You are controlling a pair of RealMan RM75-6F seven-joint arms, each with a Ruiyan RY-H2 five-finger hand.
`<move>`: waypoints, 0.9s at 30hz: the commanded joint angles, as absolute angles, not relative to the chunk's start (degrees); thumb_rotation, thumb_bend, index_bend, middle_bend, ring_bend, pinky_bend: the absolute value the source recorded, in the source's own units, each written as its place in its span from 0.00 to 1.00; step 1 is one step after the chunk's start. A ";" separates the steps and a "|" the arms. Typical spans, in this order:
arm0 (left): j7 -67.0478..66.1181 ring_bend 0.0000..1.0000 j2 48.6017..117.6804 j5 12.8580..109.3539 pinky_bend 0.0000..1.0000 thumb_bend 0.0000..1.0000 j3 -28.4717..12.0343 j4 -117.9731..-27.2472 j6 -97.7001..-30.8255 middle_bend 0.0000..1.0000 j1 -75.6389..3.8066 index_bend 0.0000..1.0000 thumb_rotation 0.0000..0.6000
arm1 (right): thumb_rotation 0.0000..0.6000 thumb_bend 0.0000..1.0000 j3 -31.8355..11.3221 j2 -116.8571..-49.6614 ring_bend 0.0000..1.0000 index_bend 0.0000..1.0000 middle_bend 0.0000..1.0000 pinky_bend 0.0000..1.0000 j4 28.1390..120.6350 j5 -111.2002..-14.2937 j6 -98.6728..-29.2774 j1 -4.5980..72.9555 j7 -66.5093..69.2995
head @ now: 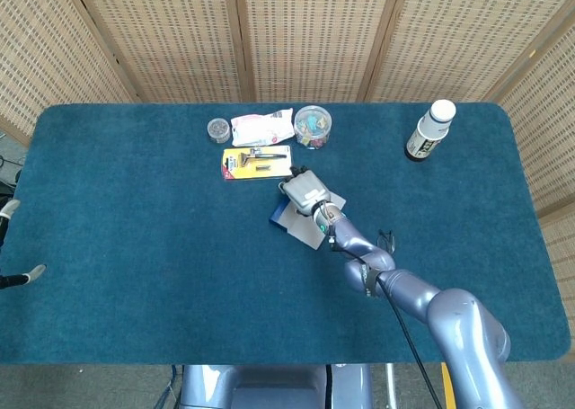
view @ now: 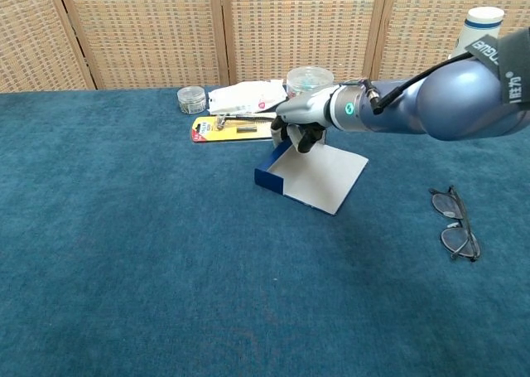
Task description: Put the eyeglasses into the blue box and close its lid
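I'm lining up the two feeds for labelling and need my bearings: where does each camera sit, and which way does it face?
Head view: sits high above the near edge and looks steeply down on the whole blue table; the right arm and right hand show over the blue box, with the robot's base at the bottom edge.
Chest view: sits low at the near edge and looks across the table toward the wicker screens; the right arm enters from the right, its right hand at the blue box.
Shared: box, right hand, eyeglasses, white bottle.
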State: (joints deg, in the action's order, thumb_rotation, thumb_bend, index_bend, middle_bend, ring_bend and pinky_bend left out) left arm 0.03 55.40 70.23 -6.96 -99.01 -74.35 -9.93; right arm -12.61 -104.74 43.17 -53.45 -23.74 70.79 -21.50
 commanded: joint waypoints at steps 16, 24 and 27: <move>-2.12 0.00 56.16 72.26 0.00 0.00 -5.93 -99.78 -75.48 0.00 -9.69 0.00 1.00 | 1.00 1.00 -2.58 -92.07 0.18 0.39 0.39 0.14 54.80 -34.97 -27.13 69.62 -38.95; -3.43 0.00 56.51 73.44 0.00 0.00 -5.44 -100.52 -76.35 0.00 -9.50 0.00 1.00 | 1.00 1.00 2.63 -86.54 0.21 0.39 0.39 0.14 62.08 -24.06 -29.74 71.00 -43.03; -3.80 0.00 56.61 73.91 0.00 0.00 -5.25 -100.75 -76.62 0.00 -9.44 0.00 1.00 | 1.00 1.00 3.21 -84.60 0.21 0.39 0.37 0.14 65.03 -21.45 -29.78 71.37 -42.41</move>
State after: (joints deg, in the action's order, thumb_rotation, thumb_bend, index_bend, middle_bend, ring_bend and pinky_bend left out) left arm -3.71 56.58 73.82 -5.31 -100.69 -76.55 -9.46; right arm 2.26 -86.32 62.94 -23.18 -29.41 70.86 -42.34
